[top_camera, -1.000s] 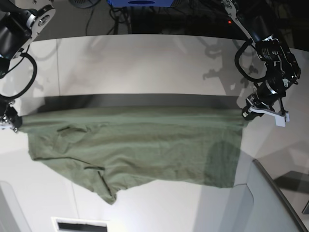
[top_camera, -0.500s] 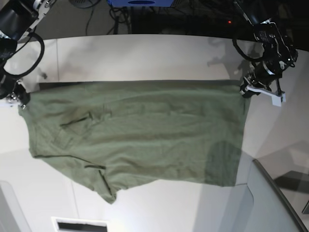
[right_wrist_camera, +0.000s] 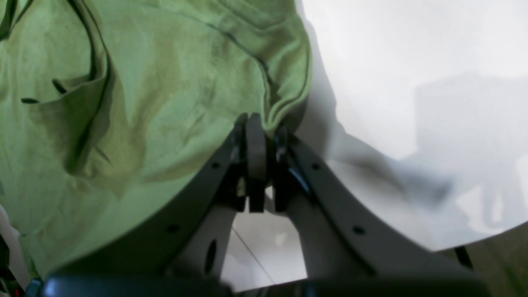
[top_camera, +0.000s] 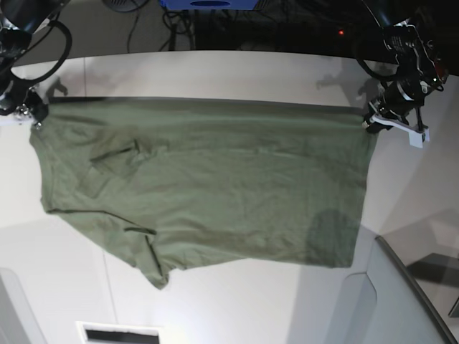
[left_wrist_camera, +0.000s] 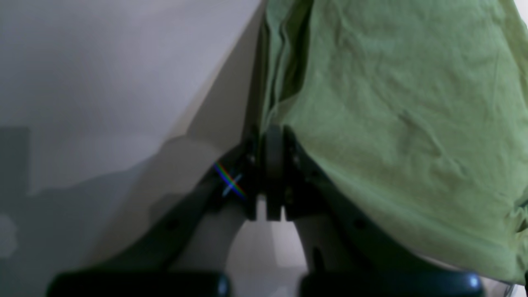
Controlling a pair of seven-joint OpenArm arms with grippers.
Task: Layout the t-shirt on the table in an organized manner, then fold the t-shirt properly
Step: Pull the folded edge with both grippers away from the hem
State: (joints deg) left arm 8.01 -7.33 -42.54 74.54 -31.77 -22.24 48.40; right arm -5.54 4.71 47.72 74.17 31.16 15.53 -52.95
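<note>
1. table [top_camera: 215, 75]: white top fills most of the base view, bare strip at the far side and along the near edge.
2. t-shirt [top_camera: 208, 186]: olive green, spread wide across the table middle, stretched left to right between the two grippers. Far edge runs as a nearly straight line. Near edge is uneven, with a flap hanging down at near left. Small fold/crease at left of centre.
3. left gripper [top_camera: 371, 122]: at the right end of the shirt's far edge in the base view. Jaws pressed together, pinching the shirt corner. In the left wrist view the cloth [left_wrist_camera: 392, 115] spreads away right of the closed tips [left_wrist_camera: 272, 136].
4. right gripper [top_camera: 32, 115]: at the left end of the far edge. Jaws pressed together on the shirt's hem corner. In the right wrist view the cloth [right_wrist_camera: 144, 90] lies left of the tips [right_wrist_camera: 258, 123], bare table to the right.
</note>
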